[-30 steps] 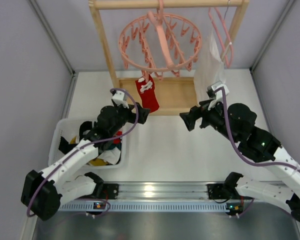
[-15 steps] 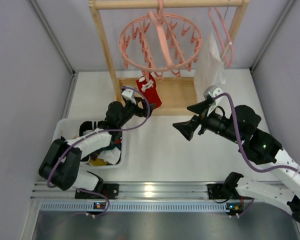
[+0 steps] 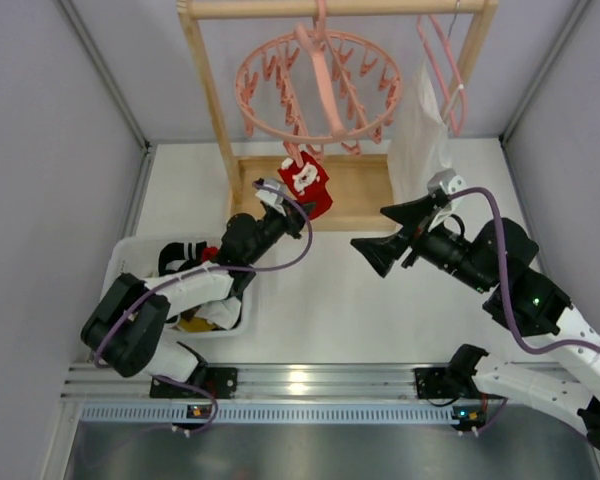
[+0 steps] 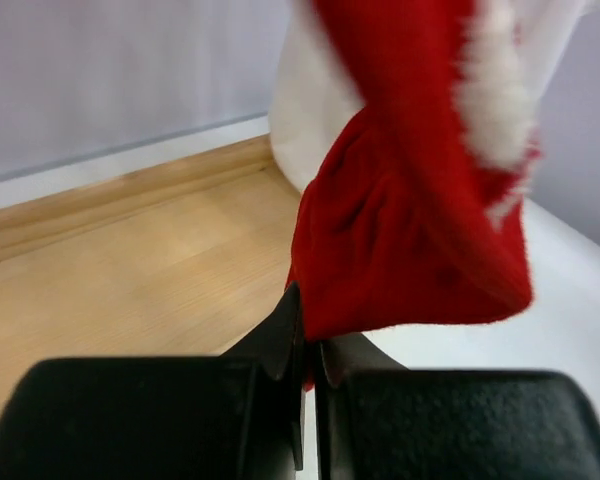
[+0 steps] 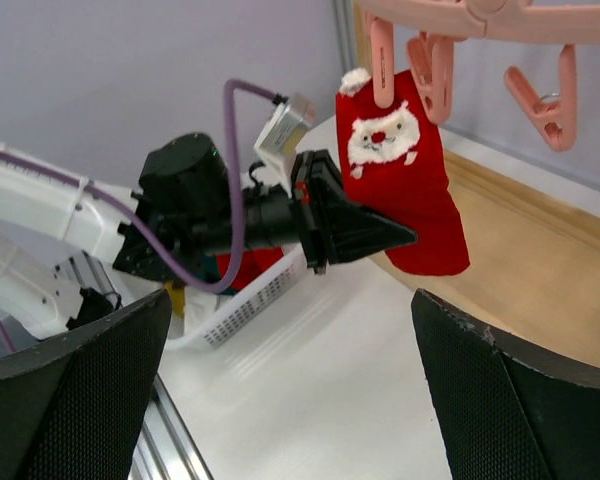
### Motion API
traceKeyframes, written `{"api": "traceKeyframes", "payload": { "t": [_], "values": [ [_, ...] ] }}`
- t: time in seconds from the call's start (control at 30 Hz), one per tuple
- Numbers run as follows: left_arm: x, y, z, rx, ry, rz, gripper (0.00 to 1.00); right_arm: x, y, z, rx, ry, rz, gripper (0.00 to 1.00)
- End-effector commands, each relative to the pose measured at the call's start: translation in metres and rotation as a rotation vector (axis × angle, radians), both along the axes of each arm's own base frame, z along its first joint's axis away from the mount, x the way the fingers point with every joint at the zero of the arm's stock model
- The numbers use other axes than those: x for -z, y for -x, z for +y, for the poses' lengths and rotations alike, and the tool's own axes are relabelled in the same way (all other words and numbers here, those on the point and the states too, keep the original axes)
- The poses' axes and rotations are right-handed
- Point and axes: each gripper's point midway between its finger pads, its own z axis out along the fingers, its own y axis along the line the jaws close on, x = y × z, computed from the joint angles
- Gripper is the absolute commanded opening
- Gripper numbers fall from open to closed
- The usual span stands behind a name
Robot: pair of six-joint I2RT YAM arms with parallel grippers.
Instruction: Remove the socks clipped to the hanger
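Red sock point(image 3: 308, 188) clipped to hanger point(image 3: 320, 85), left claw point(image 4: 308, 340) outstretched, pinching its lower edge, right claw point(image 5: 290, 400) agape

Overhead camera downward; wrist cameras forward, low (red sock point(image 3: 313, 192) in all)

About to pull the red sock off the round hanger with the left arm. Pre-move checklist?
1. Left jaws shut on the red sock's lower edge: ok.
2. Enough fabric in the grip: cannot tell, only a thin edge shows between the jaws.
3. Sock free of its clip on the hanger: not ok, the cuff is clamped.
4. Right jaws open and apart from the sock: ok.
5. Basket within the left arm's reach: ok.
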Motion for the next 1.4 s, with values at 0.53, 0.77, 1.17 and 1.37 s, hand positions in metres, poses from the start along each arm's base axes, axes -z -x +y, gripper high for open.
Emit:
{"api": "traceKeyframes", "payload": {
  "t": [0.53,0.77,1.17,1.37],
  "values": [
    [-0.027,0.082,-0.082,-0.437,-0.324,-0.152,0.00,-0.074,-0.061,-0.013,0.304,0.076,0.032,0.99],
    [-0.038,0.099,-0.120,-0.491,-0.478,-0.231,0.00,-0.064,-0.103,-0.006,0.465,0.296,0.073,0.90],
    [-0.037,0.101,-0.154,-0.481,-0.556,-0.288,0.00,-0.044,-0.142,0.007,0.781,0.639,-0.022,0.80],
    [-0.040,0.102,-0.158,-0.468,-0.547,-0.293,0.00,-0.035,-0.150,0.002,0.853,0.703,-0.042,0.78]
  ]
}}
